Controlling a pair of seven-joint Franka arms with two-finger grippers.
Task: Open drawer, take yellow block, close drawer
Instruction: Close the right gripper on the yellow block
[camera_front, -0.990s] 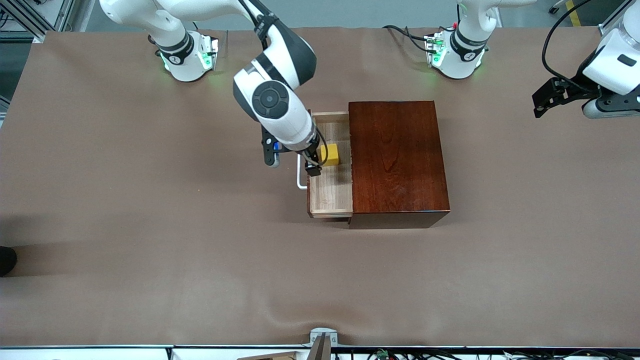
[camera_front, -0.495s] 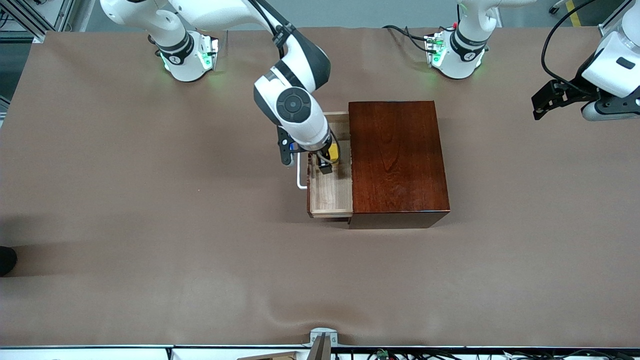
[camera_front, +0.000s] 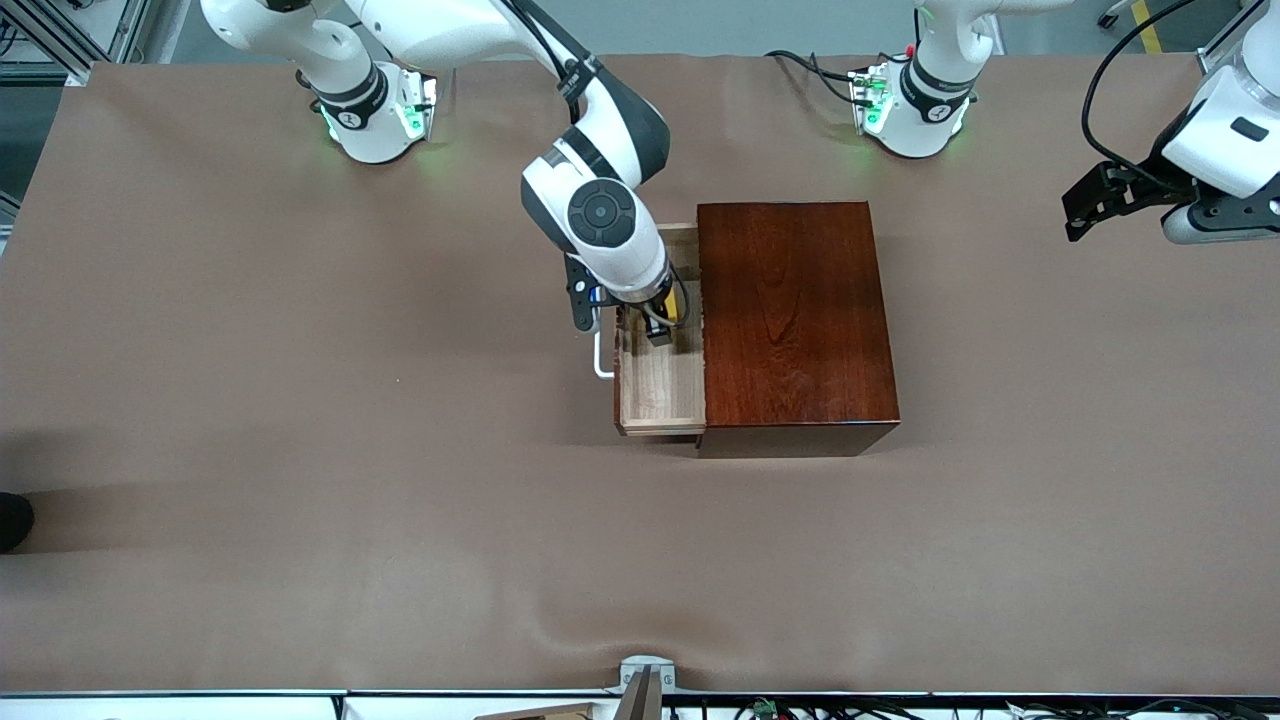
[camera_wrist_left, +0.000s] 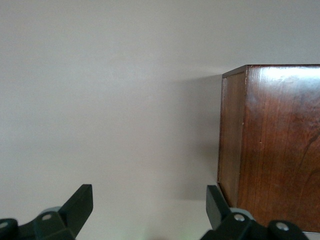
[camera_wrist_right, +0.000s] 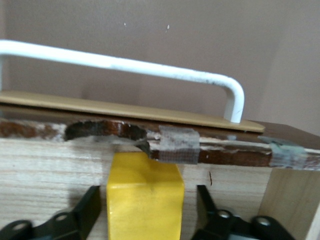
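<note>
The drawer (camera_front: 660, 392) stands pulled out of the dark reddish-brown box (camera_front: 795, 310), toward the right arm's end of the table, white loop handle (camera_front: 598, 355) outward. The yellow block (camera_front: 676, 306) lies in the drawer, mostly hidden under the right wrist. My right gripper (camera_front: 660, 325) is down in the drawer. In the right wrist view its fingers (camera_wrist_right: 90, 207) flank the yellow block (camera_wrist_right: 145, 200) with narrow gaps, open, the handle (camera_wrist_right: 150, 67) past it. My left gripper (camera_front: 1082, 205) waits open in the air at the left arm's end; its wrist view shows the gripper (camera_wrist_left: 150, 200) empty.
The box (camera_wrist_left: 280, 145) sits mid-table on a brown cloth (camera_front: 300, 450). The two arm bases (camera_front: 375, 110) stand at the table's edge farthest from the front camera. A metal bracket (camera_front: 645, 680) sits at the nearest edge.
My right gripper has moved from over the drawer's handle edge toward the box and down around the yellow block, and its fingers have narrowed. The left arm has hardly moved.
</note>
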